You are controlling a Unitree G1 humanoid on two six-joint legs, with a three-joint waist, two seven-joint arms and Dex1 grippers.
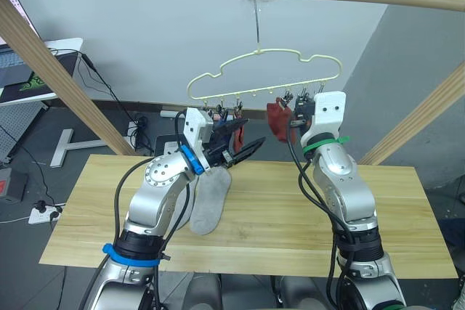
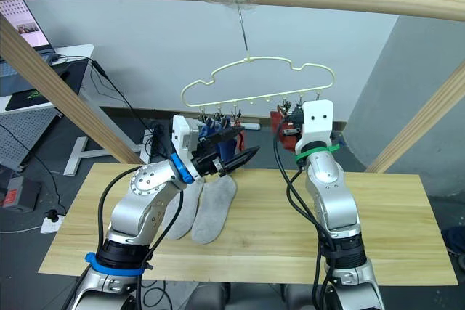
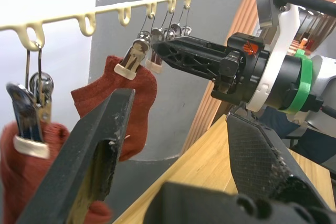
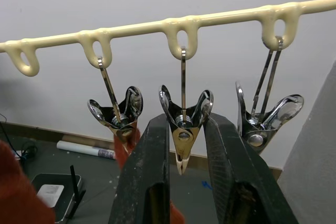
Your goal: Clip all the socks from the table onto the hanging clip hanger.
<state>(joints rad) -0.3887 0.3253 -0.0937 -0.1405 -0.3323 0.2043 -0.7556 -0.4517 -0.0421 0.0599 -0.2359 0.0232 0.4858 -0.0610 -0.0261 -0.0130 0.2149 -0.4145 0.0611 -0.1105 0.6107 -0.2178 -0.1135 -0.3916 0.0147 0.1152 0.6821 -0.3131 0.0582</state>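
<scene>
Socks hang and lie around the clip hanger [image 1: 261, 74]: two rust red socks [image 3: 128, 103] are clipped to its bar, and two light grey socks [image 2: 211, 208] lie on the bench [image 1: 407, 215] below it. The right pincer [image 4: 181, 166] is clenched on a metal clip [image 4: 182, 129] of the hanger. The left pincer [image 1: 243, 147] is released, just under the hanger's other end.

pale plank table [image 2: 392, 215], lower half of frame; two grey socks [image 2: 200, 212] flat side by side, left of centre
</scene>
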